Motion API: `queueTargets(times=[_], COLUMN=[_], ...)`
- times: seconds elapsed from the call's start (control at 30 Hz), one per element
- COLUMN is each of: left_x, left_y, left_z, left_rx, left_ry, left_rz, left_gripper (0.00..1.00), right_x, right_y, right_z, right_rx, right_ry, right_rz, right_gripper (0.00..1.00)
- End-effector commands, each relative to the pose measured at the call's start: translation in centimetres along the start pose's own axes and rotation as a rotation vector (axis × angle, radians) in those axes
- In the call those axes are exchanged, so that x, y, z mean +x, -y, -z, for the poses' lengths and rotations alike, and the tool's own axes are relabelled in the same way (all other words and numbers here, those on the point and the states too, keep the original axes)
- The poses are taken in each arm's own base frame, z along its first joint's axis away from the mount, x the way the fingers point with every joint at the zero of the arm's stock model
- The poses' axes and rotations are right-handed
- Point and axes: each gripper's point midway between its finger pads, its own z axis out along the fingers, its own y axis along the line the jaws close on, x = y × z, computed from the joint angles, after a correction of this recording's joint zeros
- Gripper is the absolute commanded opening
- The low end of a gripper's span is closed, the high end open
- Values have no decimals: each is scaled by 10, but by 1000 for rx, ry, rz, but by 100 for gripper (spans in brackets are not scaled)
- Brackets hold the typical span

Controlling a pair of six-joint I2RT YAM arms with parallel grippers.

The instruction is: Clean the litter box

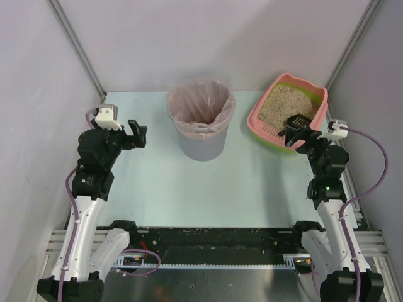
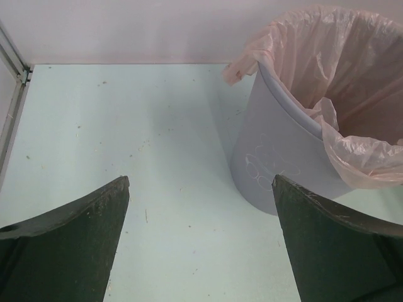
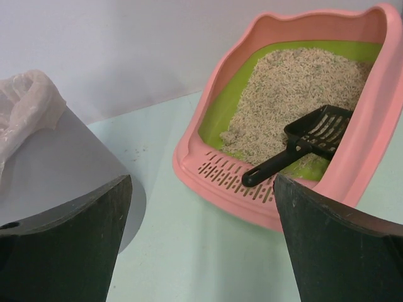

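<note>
**A:** What sits around the left gripper (image 2: 200,182)?

**B:** Its fingers are spread wide with nothing between them. Ahead and to their right stands a grey bin (image 2: 271,170) lined with a pinkish bag (image 2: 327,69), just beyond the right fingertip. Ahead and to the left there is only pale table (image 2: 126,126), dotted with tiny specks.

**A:** And the right gripper (image 3: 201,179)?

**B:** It is spread too, and holds nothing. The bin is off past its left finger, which partly hides it. The litter box (image 3: 220,182) sits on the table ahead of the fingers and to their right, near the back right corner in the overhead view.

**A:** Is anything in the way there?

**B:** A black slotted scoop (image 3: 302,141) lies in the box. Its head rests on the litter and its handle reaches over the ledge (image 3: 217,168) toward the fingers. The right finger covers the box's near right corner.

**A:** How does the box look?

**B:** It is a shallow pink tray with rounded corners and a green inner wall. The pink ledge at the end nearest the fingers is slotted. Beige granules (image 3: 296,82) fill most of it, and bare green shows along the left wall.
</note>
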Motion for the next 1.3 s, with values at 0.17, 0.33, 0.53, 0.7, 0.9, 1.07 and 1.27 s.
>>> queueTargets(times=[0.17, 0.33, 0.53, 0.7, 0.9, 1.07, 1.27], left_x=[-3, -6, -6, 4, 6, 5, 8], left_y=[-5, -14, -14, -8, -1, 2, 6], left_z=[-3, -2, 1, -4, 3, 4, 2], left_rx=[-21, -67, -66, -25, 3, 12, 26], left_ry=[36, 53, 61, 36, 48, 52, 43], left_rz=[3, -28, -49, -36, -49, -56, -61], left_gripper=[100, 100, 100, 100, 99, 99, 99], right_x=[-26, -14, 10, -8, 13, 43, 63], right_y=[-11, 1, -19, -34, -12, 10, 35], right_z=[-2, -2, -1, -4, -34, -71, -111], right_rx=[31, 154, 171, 185, 293, 367, 439], right_ry=[-65, -210, -467, -519, -567, -610, -586], right_rz=[-23, 4, 7, 19, 82, 92, 35], right_gripper=[100, 93, 87, 79, 74, 69, 61])
